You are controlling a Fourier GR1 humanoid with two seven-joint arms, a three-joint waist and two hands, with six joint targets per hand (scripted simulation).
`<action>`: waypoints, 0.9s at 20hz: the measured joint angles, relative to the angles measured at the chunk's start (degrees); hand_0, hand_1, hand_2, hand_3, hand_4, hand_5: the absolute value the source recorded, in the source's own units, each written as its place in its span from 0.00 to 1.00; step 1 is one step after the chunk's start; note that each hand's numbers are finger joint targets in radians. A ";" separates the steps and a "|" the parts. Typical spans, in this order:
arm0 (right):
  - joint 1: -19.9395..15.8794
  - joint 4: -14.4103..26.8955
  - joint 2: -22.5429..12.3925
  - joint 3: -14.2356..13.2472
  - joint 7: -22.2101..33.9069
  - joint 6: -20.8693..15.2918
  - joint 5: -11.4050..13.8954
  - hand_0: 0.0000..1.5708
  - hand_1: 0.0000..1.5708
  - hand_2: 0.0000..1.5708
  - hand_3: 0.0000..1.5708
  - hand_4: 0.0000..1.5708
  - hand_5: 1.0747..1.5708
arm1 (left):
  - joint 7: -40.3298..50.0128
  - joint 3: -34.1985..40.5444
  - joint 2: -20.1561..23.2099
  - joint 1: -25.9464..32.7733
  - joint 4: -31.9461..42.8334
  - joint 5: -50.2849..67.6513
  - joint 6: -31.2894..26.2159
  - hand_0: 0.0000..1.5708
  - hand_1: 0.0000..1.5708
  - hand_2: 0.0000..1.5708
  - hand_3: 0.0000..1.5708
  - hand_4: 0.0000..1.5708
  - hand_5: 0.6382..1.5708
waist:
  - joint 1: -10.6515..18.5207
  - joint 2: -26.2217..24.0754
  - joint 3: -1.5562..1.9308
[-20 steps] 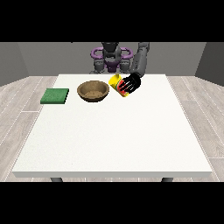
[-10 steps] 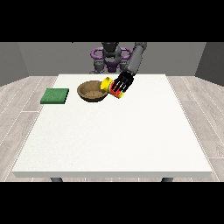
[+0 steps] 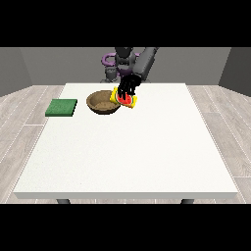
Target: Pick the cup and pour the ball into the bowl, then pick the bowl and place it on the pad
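A yellow and red cup [image 3: 123,100] hangs tilted just right of the brown bowl [image 3: 102,102], its mouth leaning toward the bowl's rim. The black hand at the view's right [image 3: 129,87] has its fingers curled round the cup from above. No ball shows, whether in the cup or in the bowl. The green pad [image 3: 62,107] lies flat on the white table [image 3: 127,147] left of the bowl. No other hand appears anywhere over the table.
The bowl and pad sit near the table's far edge, close to the robot's body [image 3: 122,61]. The white tabletop stretches wide toward the camera, with grey floor around it.
The hand carried the cup leftward and up toward the bowl, tipping it over the bowl's right rim. The bowl and pad stayed put.
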 measured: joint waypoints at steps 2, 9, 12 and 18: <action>0.41 1.63 0.15 -0.14 -0.73 0.25 0.30 0.00 0.00 0.00 0.00 0.24 0.99 | 3.81 -3.72 -2.07 -0.79 2.09 -4.72 -0.80 0.92 0.92 0.97 0.98 0.59 0.91 | 0.55 -1.20 0.00; 1.40 6.17 0.85 -0.33 -2.00 0.06 1.43 0.00 0.00 0.00 0.00 0.24 0.99 | 14.79 -16.87 -5.32 -5.14 7.85 -20.58 -7.14 0.96 0.96 1.00 1.00 0.68 0.92 | 2.55 -5.06 0.00; 1.36 8.76 1.06 -0.16 -2.69 0.67 1.65 0.00 0.00 0.00 0.00 0.24 0.99 | 18.66 -20.67 -7.44 -5.76 6.45 -24.54 -13.31 0.95 0.95 1.00 1.00 0.66 0.94 | 2.63 -6.85 -0.04; 2.08 12.73 0.30 -2.17 -5.01 1.67 1.72 0.00 0.00 0.00 0.00 0.23 0.99 | 20.82 -23.61 -9.00 -3.65 -0.21 -28.40 -20.50 0.95 0.95 1.00 1.00 0.64 0.95 | 5.38 -8.06 -0.11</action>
